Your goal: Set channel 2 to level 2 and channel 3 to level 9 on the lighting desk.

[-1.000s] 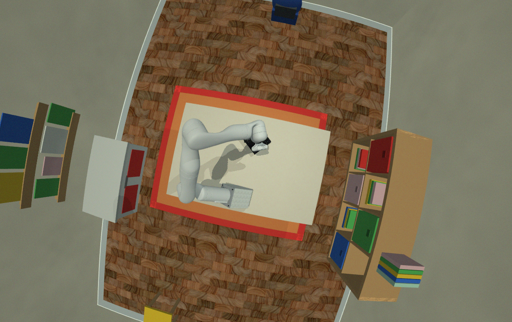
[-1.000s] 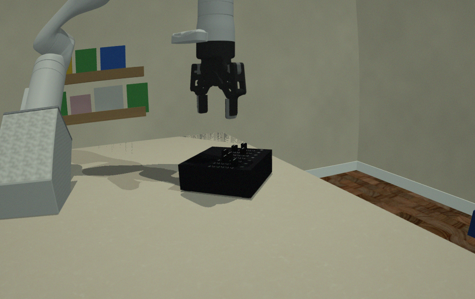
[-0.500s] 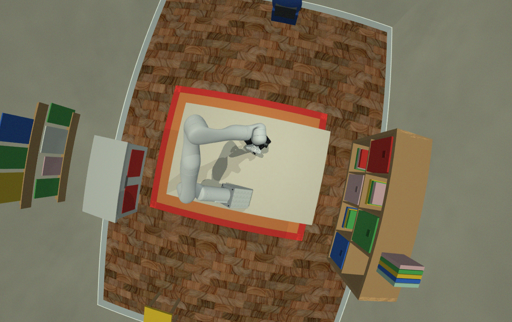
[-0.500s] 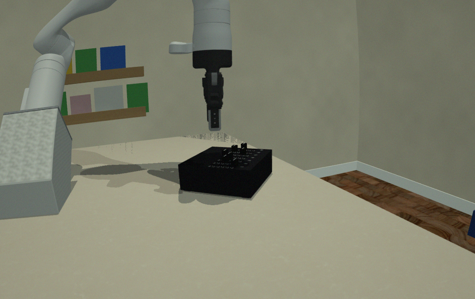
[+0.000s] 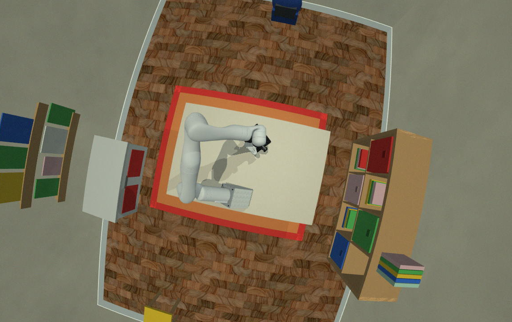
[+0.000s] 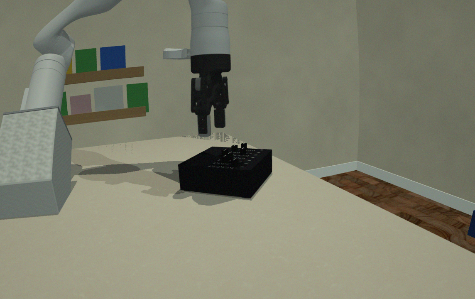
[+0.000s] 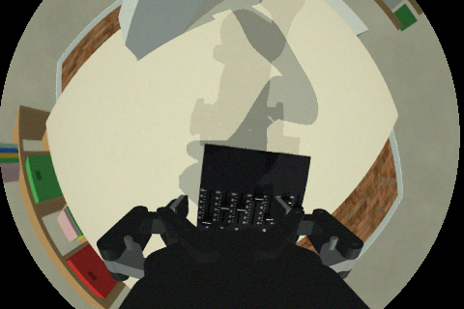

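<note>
The lighting desk (image 6: 225, 171) is a black box standing on the beige table, with several small fader caps (image 6: 238, 148) rising from its top near the far edge. In the wrist view the desk (image 7: 251, 187) lies just ahead of the fingers, its rows of faders (image 7: 242, 209) nearest me. My gripper (image 6: 211, 124) hangs open and empty above the far end of the desk, clear of the caps. From above, the wrist (image 5: 258, 141) covers most of the desk. The fader levels are too small to read.
The arm's grey base block (image 6: 29, 160) stands on the table at the left. A wall shelf with coloured panels (image 6: 101, 83) is behind. A bookcase (image 5: 378, 208) and a white cabinet (image 5: 109, 178) stand on the floor beside the table.
</note>
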Controlling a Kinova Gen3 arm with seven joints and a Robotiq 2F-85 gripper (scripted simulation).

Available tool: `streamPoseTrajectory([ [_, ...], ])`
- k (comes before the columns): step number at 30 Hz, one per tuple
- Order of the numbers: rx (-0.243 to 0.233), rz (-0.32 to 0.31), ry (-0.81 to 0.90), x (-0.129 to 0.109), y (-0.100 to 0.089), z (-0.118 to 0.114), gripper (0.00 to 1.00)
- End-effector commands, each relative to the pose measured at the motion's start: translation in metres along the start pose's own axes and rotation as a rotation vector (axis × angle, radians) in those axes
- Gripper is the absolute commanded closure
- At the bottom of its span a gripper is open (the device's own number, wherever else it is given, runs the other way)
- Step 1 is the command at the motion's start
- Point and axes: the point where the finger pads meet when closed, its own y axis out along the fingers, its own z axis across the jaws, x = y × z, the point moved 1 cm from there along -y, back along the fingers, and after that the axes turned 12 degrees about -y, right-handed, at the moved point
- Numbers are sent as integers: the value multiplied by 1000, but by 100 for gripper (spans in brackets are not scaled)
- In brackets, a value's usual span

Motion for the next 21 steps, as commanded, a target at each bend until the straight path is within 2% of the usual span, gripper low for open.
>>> streamPoseTrajectory([
  [1,-4,0,25,0,1,0,0],
  [17,-9,-5,98,0,2,-3,0],
  [18,-9,-5,98,0,2,-3,100],
  [21,-9,-5,98,0,2,-3,100],
])
